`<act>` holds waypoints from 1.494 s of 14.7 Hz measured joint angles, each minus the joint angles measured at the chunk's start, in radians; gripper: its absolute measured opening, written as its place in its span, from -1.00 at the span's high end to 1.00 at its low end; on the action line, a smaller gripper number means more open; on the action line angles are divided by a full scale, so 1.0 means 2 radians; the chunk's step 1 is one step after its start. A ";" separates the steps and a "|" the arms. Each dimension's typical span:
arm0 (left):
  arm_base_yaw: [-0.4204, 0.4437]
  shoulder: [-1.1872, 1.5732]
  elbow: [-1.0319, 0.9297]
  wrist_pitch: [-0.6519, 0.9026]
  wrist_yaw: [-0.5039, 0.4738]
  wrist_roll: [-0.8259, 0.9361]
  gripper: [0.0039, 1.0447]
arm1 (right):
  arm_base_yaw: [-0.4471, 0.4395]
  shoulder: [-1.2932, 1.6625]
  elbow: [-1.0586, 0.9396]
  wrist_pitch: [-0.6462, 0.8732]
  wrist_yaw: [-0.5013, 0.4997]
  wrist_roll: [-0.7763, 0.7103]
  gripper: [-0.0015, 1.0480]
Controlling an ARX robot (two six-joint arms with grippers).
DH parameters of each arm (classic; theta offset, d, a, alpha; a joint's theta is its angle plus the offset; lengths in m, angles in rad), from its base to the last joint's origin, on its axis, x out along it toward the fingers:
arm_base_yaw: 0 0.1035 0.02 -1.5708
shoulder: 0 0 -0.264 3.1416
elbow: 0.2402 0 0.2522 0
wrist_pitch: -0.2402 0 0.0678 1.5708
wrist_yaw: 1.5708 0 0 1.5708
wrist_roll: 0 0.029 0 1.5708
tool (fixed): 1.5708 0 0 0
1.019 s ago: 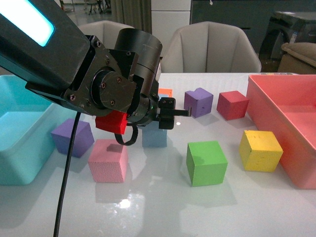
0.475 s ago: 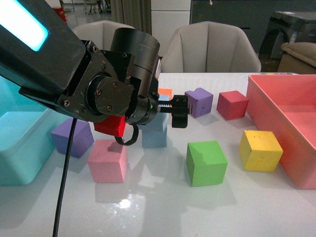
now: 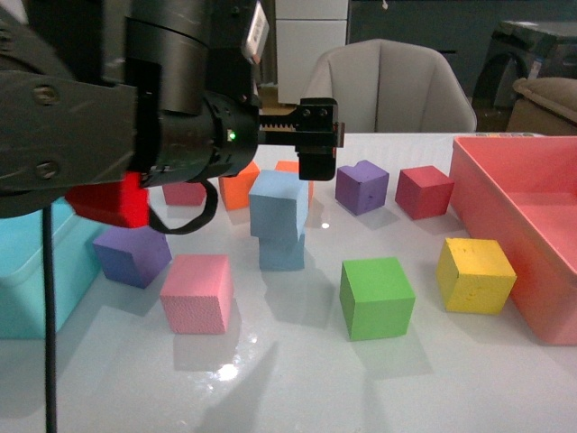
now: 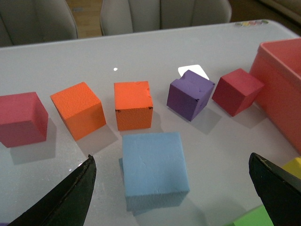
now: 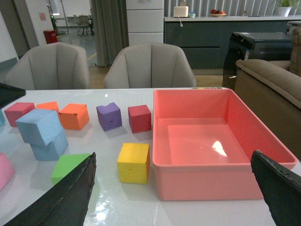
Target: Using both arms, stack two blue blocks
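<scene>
Two pale blue blocks stand stacked at the table's middle. The upper block (image 3: pixel 279 203) sits twisted on the lower block (image 3: pixel 282 251). My left gripper (image 3: pixel 317 135) is open and empty, raised above and a little right of the stack. In the left wrist view the upper block (image 4: pixel 153 162) lies between the wide-apart fingertips (image 4: pixel 77 190), clear of both, with only an edge of the lower block (image 4: pixel 121 165) showing. My right gripper (image 5: pixel 173 155) is open and empty, off to the right, and sees the stack (image 5: pixel 40 126) far off. The right arm is out of the front view.
A pink bin (image 3: pixel 518 194) stands at the right, a turquoise bin (image 3: pixel 22 280) at the left. Around the stack are a green cube (image 3: pixel 377 298), yellow cube (image 3: pixel 476 275), pink cube (image 3: pixel 196 293), two purple cubes (image 3: pixel 133 254), two dark red cubes (image 3: pixel 424 191) and orange cubes (image 3: pixel 239 185).
My left arm has risen and drawn back from the stack. The upper blue block, hidden behind the arm before, now shows resting on the lower one.
</scene>
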 joint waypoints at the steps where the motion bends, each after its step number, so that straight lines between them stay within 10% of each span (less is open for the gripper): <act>1: -0.001 -0.035 -0.040 0.031 0.007 0.003 -0.88 | 0.000 0.000 0.000 0.000 0.000 0.000 -0.88; 6: -0.010 -0.234 -0.236 0.117 0.010 0.031 -0.84 | 0.000 0.000 0.000 0.000 0.000 0.000 -0.88; 8: 0.011 -0.325 -0.319 0.135 -0.124 0.050 -0.39 | 0.000 0.000 0.000 0.000 0.000 0.000 -0.88; 14: 0.123 -0.549 -0.442 0.054 -0.044 0.053 0.93 | 0.000 0.000 0.000 0.000 0.000 0.000 -0.88; 22: 0.162 -0.625 -0.473 0.012 -0.005 0.055 0.97 | 0.000 0.000 0.000 0.000 0.000 0.000 -0.88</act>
